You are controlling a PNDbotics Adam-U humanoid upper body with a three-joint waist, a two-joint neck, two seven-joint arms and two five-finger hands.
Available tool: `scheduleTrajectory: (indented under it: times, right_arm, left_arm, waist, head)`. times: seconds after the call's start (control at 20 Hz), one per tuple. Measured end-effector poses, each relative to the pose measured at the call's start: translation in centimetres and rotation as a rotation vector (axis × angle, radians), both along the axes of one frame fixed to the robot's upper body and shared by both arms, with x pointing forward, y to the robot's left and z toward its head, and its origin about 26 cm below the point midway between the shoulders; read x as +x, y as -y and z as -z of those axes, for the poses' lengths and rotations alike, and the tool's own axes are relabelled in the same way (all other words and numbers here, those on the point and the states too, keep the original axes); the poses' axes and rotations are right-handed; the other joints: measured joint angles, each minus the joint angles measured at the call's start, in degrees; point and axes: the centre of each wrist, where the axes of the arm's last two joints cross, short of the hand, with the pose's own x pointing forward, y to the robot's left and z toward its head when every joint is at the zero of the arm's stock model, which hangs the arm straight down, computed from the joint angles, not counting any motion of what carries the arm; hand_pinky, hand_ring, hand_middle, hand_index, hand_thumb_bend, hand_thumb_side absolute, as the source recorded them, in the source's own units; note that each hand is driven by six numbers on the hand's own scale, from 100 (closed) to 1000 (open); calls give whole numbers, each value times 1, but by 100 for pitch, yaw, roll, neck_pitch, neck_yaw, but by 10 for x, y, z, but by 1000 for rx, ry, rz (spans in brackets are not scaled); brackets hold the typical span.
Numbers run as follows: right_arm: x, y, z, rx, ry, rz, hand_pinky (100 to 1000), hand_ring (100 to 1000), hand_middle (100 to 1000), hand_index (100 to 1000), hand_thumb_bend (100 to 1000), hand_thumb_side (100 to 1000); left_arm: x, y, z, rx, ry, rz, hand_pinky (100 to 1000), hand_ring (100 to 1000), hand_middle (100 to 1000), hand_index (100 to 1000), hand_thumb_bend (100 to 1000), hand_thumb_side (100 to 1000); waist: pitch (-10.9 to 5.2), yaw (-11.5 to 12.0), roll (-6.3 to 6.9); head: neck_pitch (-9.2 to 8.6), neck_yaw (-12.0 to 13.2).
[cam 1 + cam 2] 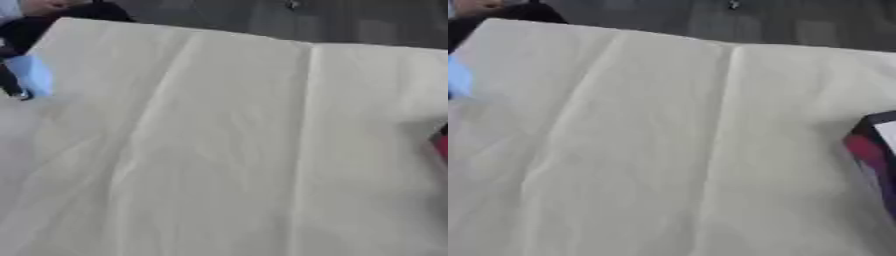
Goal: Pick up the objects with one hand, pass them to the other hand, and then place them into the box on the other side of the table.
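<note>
Overhead, I see the counter (227, 150) under a creased, cream-white cloth (649, 140) that fills both eye views, its fold lines running from the far edge toward me. At the right edge sits the corner of a box (874, 145), dark-rimmed with a red side and a pale inner face, cut off by the frame; at the upper left, a blurred black arm (26, 30) reaches in beside a pale blue object (33, 75). I cannot make out either hand, so whether the fingers are spread, pressed together or pinching anything I cannot tell.
</note>
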Motion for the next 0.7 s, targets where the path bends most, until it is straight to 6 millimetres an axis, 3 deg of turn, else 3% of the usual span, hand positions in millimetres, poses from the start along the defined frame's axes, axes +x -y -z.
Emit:
scheduleTrajectory:
  times: [0.15,0.25,0.3,0.45,0.7]
  right_arm:
    - [-1,1,0,15,-11,-10,1000,993,1000,1000,100,441]
    - [-2,2,-1,22,-16,-22,1000,992,1000,1000,100,450]
    - [-1,3,-2,25,-18,-31,1000,991,1000,1000,100,454]
    - [-1,5,-6,36,-21,-61,1000,991,1000,1000,100,466]
    - [4,7,-19,53,-23,-125,1000,997,1000,1000,100,470]
  left_arm:
    - [-5,25,-10,5,63,121,788,662,507,569,255,100]
    - [-7,40,-13,-8,89,181,788,657,506,570,228,100]
    - [-7,46,-12,-18,93,206,788,655,505,570,215,100]
    - [-7,64,-7,-55,98,271,791,651,508,576,197,100]
    - [0,99,13,-120,84,377,790,654,511,585,130,100]
  waist:
    - [-286,215,-61]
    - [-312,241,-61]
    - [-334,260,-61]
    - [-603,313,-61]
    - [-793,337,-60]
  head:
    - [156,-323]
    - [225,-485]
    - [263,-556]
    - [353,-757]
    - [474,-1045]
